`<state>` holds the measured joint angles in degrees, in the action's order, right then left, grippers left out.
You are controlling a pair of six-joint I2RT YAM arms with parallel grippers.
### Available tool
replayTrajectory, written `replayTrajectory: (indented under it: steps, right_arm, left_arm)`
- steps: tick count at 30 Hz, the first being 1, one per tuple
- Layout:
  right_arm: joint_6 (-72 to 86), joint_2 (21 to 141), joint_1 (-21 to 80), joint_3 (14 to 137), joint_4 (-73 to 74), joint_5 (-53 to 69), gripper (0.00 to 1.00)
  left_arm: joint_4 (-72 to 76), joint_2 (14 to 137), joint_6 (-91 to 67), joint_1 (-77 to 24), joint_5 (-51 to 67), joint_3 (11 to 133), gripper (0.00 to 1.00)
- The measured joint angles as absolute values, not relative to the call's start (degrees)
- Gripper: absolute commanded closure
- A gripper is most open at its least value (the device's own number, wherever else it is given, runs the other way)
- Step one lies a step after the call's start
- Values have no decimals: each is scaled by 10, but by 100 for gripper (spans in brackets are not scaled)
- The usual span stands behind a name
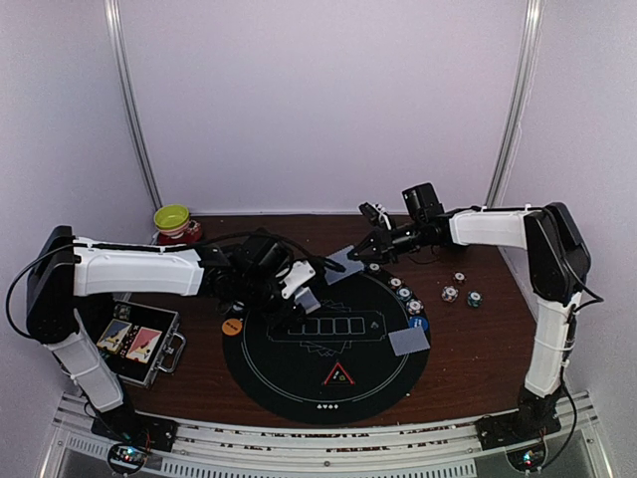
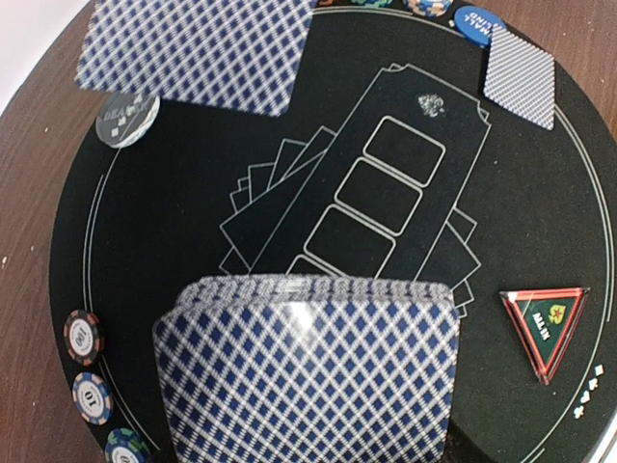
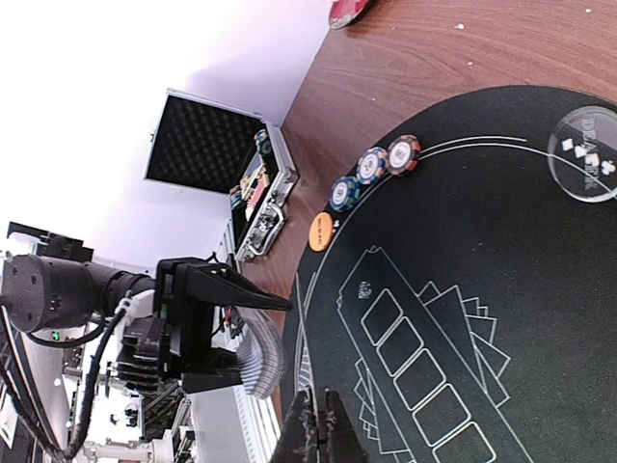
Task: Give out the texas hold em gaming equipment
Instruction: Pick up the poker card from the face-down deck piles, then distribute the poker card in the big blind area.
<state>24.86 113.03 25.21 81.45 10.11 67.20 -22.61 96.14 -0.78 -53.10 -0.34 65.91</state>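
Brown wood counter [image 1: 478, 349], pretty busy. Big round black mat [image 1: 289, 373] sits front and centre. Open case [image 3: 202, 145] at the front left, red saucer [image 1: 189, 237] back left by the wall. Orange button [image 1: 232, 326] just off the mat's left edge, three loose chips [image 1: 450, 294] on the wood to its right.

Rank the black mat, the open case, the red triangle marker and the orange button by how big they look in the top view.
1. black mat, largest by far
2. open case
3. red triangle marker
4. orange button, smallest
All sit at table level, so nearness to the camera hardly skews this order.
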Motion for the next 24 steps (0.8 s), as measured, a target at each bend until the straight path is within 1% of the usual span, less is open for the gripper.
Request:
replayTrajectory:
  steps: [8,13,18,24]
  right_arm:
    - [300,1143,265,786,36,630,100]
    - [334,1202,313,808,-3,625,100]
    - [422,1254,358,805,-96,625,100]
    - [508,1267,390,805,-203,618,100]
  left_arm:
    - [-264,948,-17,-531,-31,665,42]
    - [-279,933,-19,-531,-55,677,42]
    - [-296,915,-25,-530,-70,680,42]
    - [-309,860,-42,-521,-88,651,42]
